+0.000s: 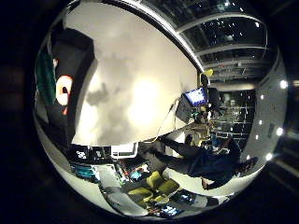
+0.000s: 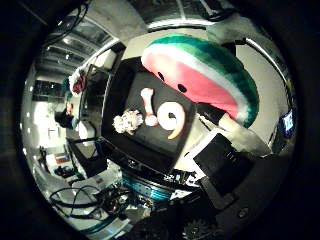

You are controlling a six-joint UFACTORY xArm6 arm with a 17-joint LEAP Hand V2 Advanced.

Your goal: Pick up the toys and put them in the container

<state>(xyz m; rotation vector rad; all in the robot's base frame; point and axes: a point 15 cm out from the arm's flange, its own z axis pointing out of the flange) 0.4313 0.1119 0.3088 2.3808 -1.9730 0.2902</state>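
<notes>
Close against the palm, a watermelon plush (image 2: pixel 200 75) is being gripped by the hand (image 2: pixel 225 175), its long axis slanting above the black container (image 2: pixel 145 145). Inside that container, three small toys (image 2: pixel 150 112) are being kept.

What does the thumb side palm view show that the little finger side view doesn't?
Only the thumb side view: a fluffy white toy and a pink bone-shaped toy on the black tray. Only the little finger side view: the bare white tabletop. Both share the watermelon slice plush and the orange-and-white curled toy on the tray.
</notes>
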